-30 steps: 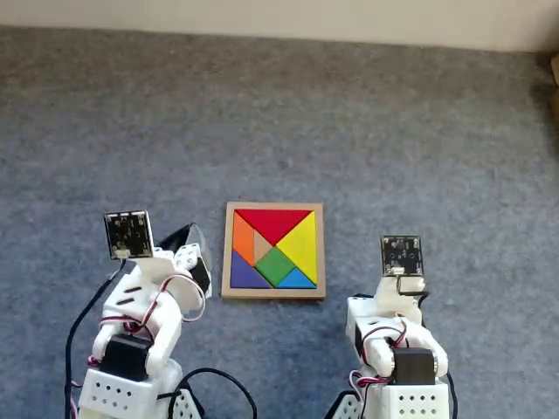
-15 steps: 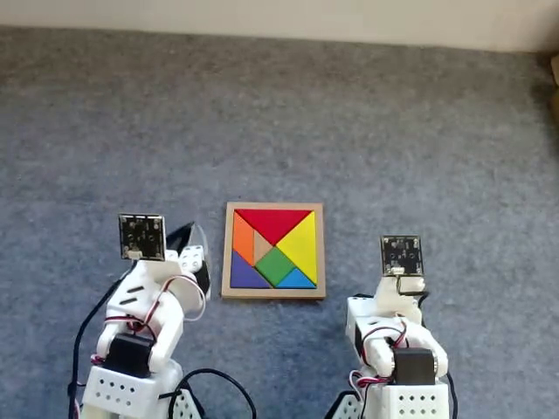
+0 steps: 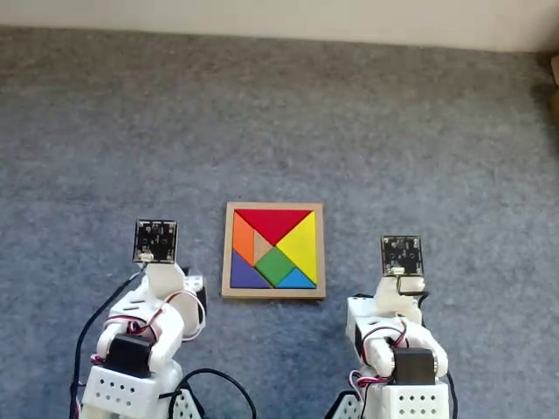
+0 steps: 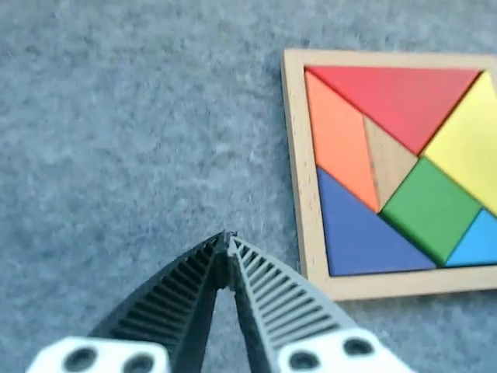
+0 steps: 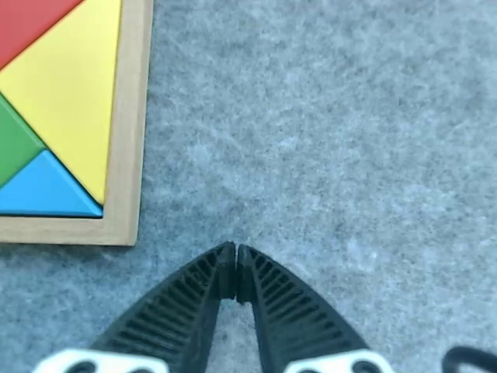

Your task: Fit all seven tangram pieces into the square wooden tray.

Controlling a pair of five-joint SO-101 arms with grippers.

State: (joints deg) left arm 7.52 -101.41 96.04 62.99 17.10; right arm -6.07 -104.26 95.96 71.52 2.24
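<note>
- Seven pieces, as far as I can count, lie flat inside the square wooden tray [image 3: 274, 295], which sits on the grey worktop [image 3: 393, 131] between the two arms. They are the red triangle [image 3: 273, 223], yellow triangle [image 3: 303, 244], orange piece [image 3: 242, 240], tan triangle [image 3: 260, 249], green square [image 3: 276, 264], dark blue triangle [image 3: 244, 275] and light blue triangle [image 3: 298, 279]. I judge the puzzle filled, so the only danger now is to spoil it.
- One risk is the left hand [image 4: 227, 241]. Its fingers are pressed together with nothing between them, and its tip hangs just beside the tray's rim, on the side of the dark blue triangle. A swing of that arm toward the tray could catch the rim and push the tray away.
- Another risk is the right hand [image 5: 235, 252], also closed and empty, near the corner where the light blue triangle lies. The same kind of bump could come from this side.
- Nothing seems to fix the tray to the worktop. A hit on one edge may slide or tilt it, and then the small pieces could jump out of their places.
- How high the tips are over the worktop I cannot tell. If they are low, they may drag on the rough surface when the arms move.
</note>
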